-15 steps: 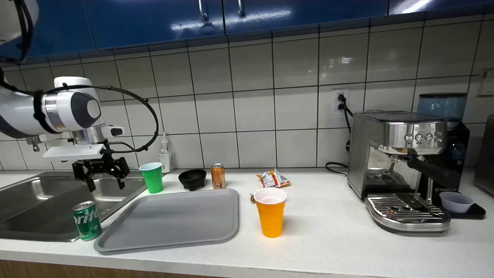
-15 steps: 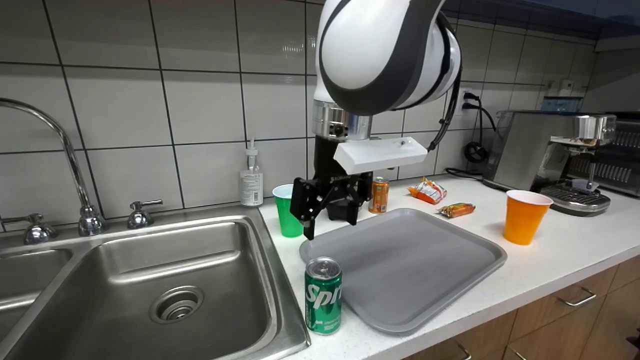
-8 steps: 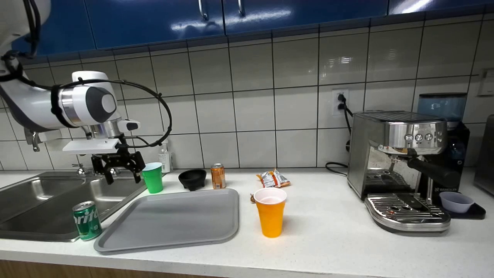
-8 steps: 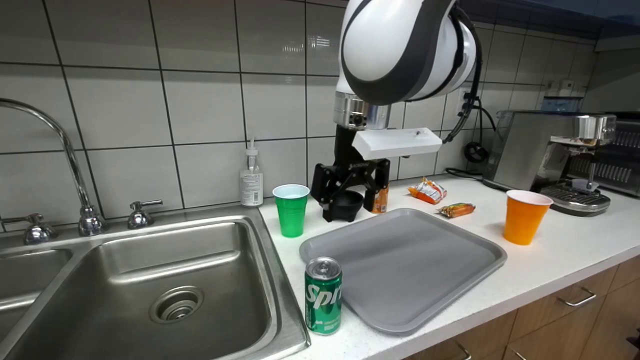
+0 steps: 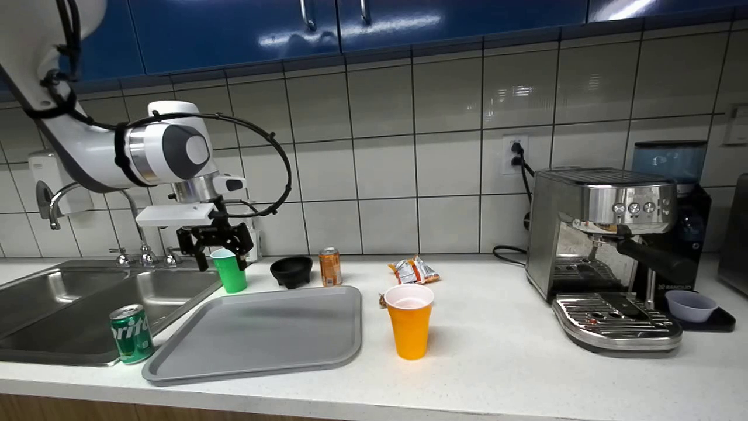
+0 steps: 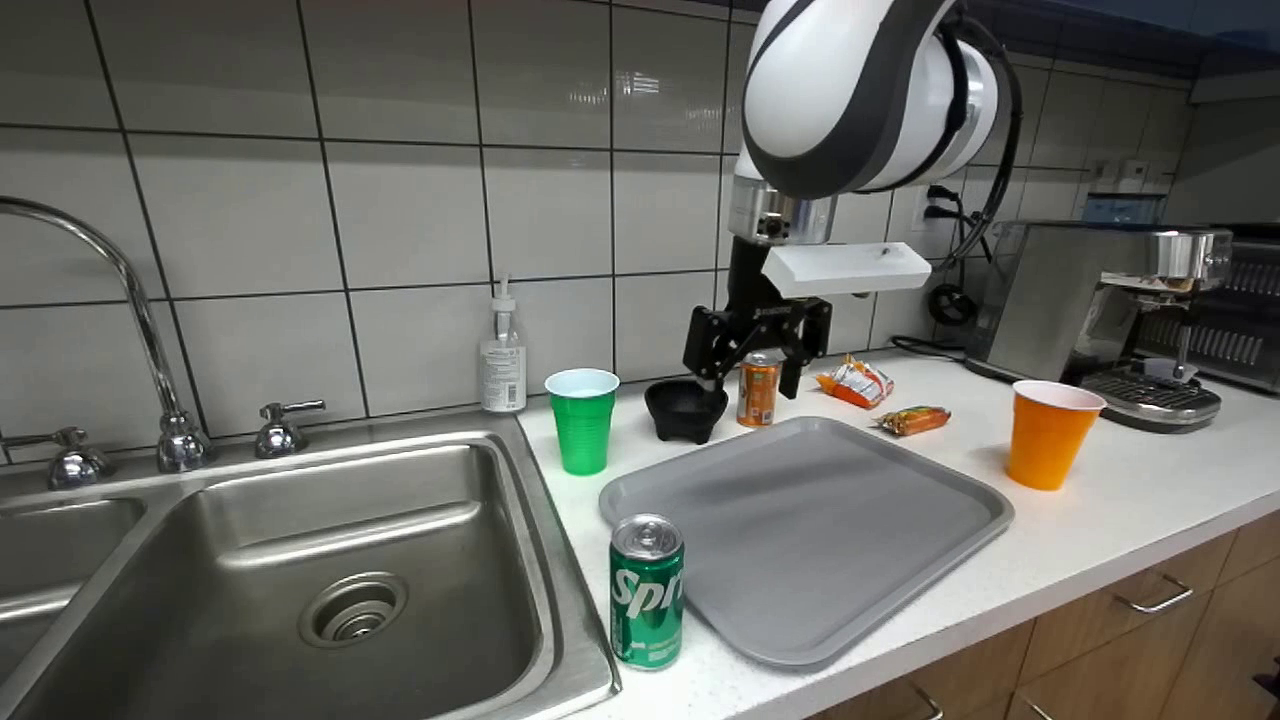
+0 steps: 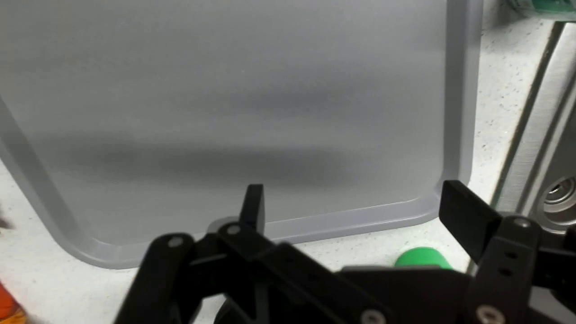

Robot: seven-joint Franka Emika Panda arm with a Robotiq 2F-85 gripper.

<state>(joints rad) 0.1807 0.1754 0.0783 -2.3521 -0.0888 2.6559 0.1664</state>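
My gripper (image 5: 222, 265) hangs in the air with its jaws wide apart and nothing between them. The wrist view has the grey tray (image 7: 243, 90) below the fingertips, its back rim crossing between them. A green cup (image 6: 582, 430) stands behind the tray; the gripper body covers most of it in the wrist view. Beside it are a black bowl (image 6: 680, 412) and an orange can (image 5: 331, 269), which the gripper partly overlaps in an exterior view. A green Sprite can (image 6: 647, 600) stands upright between tray and sink, just entering the wrist view's top right corner.
A steel sink (image 6: 300, 520) with a faucet (image 6: 130, 290) borders the tray. A soap bottle (image 6: 503, 365) stands at the tiled wall. Further along are an orange cup (image 5: 411, 324), snack packets (image 6: 857, 382) and a coffee machine (image 5: 602, 234). Blue cabinets (image 5: 234, 35) hang above.
My gripper has moved right and slightly up in both exterior views, away from the sink side and past the green cup. Its jaws have stayed open. The objects on the counter have not moved.
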